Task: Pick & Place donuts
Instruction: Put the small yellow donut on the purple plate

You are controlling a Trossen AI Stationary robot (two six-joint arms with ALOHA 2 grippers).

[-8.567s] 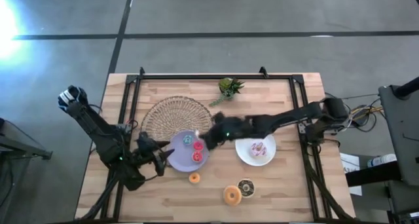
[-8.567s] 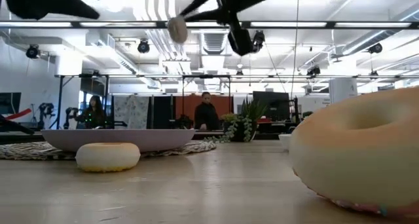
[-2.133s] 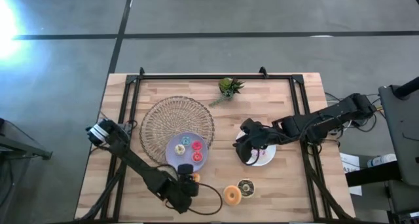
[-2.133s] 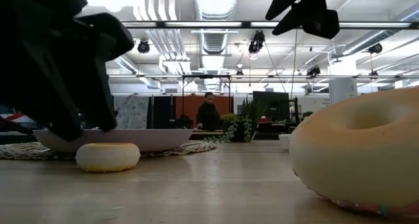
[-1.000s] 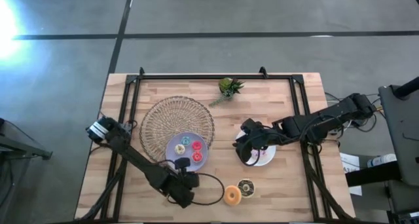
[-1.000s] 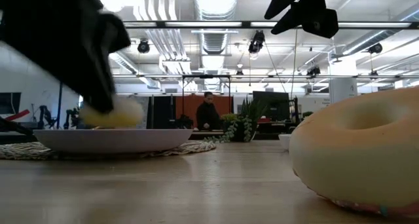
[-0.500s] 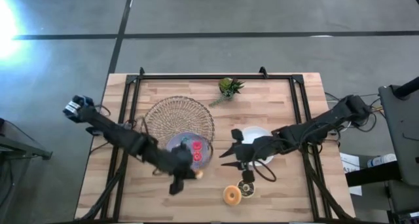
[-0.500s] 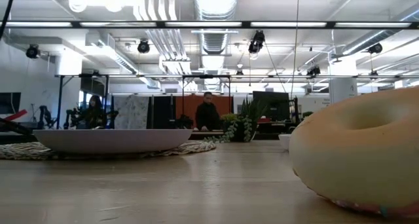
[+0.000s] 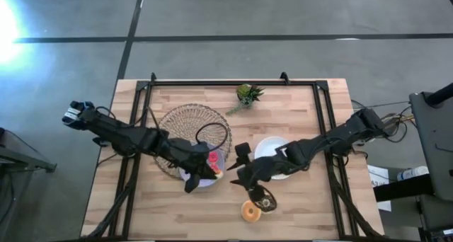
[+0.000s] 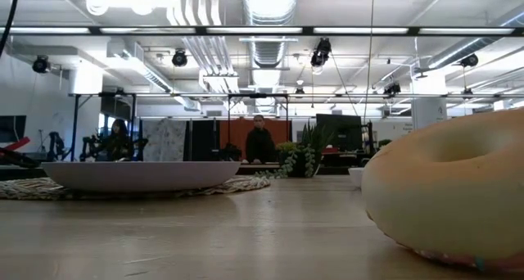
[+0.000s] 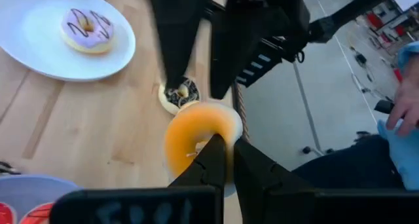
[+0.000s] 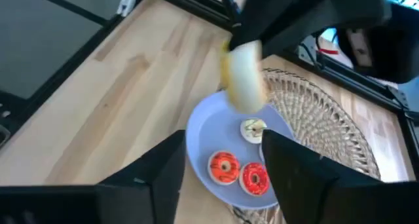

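The big orange donut [image 10: 450, 190] lies at the near edge of the table [image 9: 311, 206], with the chocolate donut [image 9: 265, 198] just beside it. Neither is on a plate yet.

A little farther in, the left gripper [image 11: 226, 145] hangs over the near rim of the lilac plate [image 12: 203, 135]. Its fingers are squeezed together on a small orange donut [image 11: 183, 135]. I think this is the carry step: the small donut is up in the air, on its way to the right gripper. Next, the arm needs to hold it up until the right gripper has it and then let go, so the donut does not fall. Two red donuts [image 12: 224, 166] and a pale one [image 12: 252, 128] already sit on the lilac plate, so room is tight.

The right gripper [image 9: 237, 165] is just beside the plate, near the chocolate donut, with its fingers apart and nothing in them. It may be going for the small donut in the left gripper.

Farther back is the white plate [image 11: 39, 54] with a pink donut [image 11: 87, 29] on it. From above, the right arm covers that donut. The held donut looks smeary, so its exact colour is hard to tell. The table-level camera shows no gripper at all. The woven mat [image 9: 177, 125] and the green plant [image 9: 248, 95] are at the far side.
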